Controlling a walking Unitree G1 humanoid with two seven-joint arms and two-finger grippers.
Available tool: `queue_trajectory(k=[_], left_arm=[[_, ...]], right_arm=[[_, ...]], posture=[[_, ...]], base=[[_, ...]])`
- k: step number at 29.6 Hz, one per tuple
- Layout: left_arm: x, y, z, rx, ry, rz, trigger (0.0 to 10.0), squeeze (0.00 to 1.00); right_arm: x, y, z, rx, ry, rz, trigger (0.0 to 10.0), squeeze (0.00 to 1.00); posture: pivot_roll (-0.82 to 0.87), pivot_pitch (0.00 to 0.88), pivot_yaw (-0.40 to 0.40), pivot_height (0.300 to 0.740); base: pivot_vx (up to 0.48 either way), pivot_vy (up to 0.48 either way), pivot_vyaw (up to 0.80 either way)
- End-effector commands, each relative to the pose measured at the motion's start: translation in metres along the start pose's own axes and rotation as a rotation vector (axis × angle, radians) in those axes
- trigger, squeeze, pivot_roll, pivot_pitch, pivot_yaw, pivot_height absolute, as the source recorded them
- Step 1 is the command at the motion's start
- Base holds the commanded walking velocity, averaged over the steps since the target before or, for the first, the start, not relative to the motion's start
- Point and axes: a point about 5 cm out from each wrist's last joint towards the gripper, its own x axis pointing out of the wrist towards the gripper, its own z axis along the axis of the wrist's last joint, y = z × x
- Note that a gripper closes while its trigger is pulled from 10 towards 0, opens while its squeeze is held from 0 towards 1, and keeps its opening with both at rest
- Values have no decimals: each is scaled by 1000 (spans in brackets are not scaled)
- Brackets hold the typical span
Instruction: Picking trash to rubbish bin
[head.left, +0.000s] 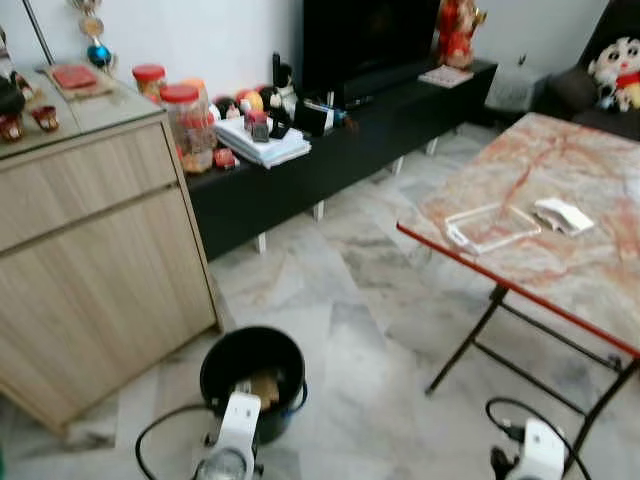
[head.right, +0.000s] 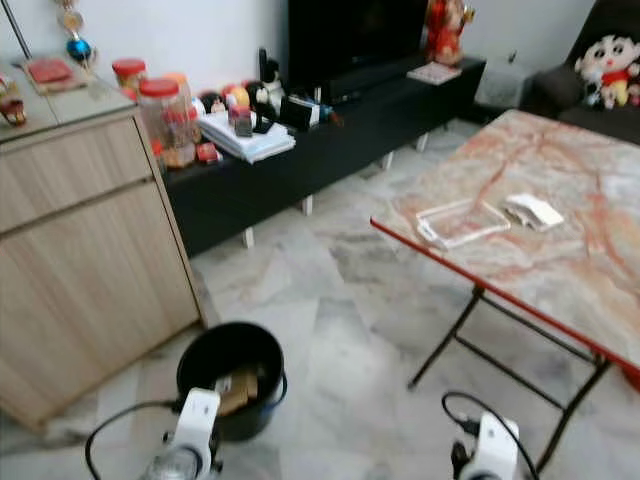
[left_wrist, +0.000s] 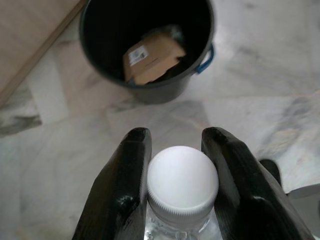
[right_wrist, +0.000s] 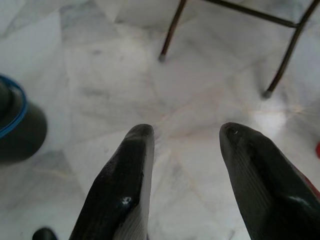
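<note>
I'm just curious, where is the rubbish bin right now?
The black rubbish bin stands on the marble floor just ahead of the left gripper, beside the wooden cabinet on the robot's left; a cardboard box lies inside it.

Marble-topped folding table (head.left: 560, 170), wooden cabinet (head.left: 90, 260), black TV bench (head.left: 330, 150) — red-lidded jars (head.left: 185, 120), plush toy (head.left: 620, 70)

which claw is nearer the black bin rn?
Left. The left claw, shut on a white-capped bottle, sits just short of the black bin with the bin straight ahead. The right claw is open above bare floor near the table legs, the bin off to its side.
</note>
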Motion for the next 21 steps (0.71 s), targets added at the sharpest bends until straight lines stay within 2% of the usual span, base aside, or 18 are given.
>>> queue_trajectory(k=[1, 8, 17, 21], left_arm=[[-1, 0, -9, -5, 45, 4, 10000, 0], [-1, 1, -8, -7, 41, 9, 10000, 0], [-1, 2, -6, -10, 38, 12, 10000, 0], [-1, 2, -6, -13, 36, 16, 10000, 0]], right_arm=[[0, 3, -2, -67, 26, 29, 10000, 0], [-1, 3, -5, -89, 31, 34, 10000, 0], [-1, 0, -6, -86, 35, 24, 10000, 0], [-1, -1, -5, -69, 30, 17, 10000, 0]], posture=[[-59, 36, -79, 740], [-59, 44, -78, 740], [-60, 49, -78, 740], [-59, 51, -79, 740]], base=[[244, 0, 0], [242, 0, 0], [244, 0, 736], [245, 0, 0]])
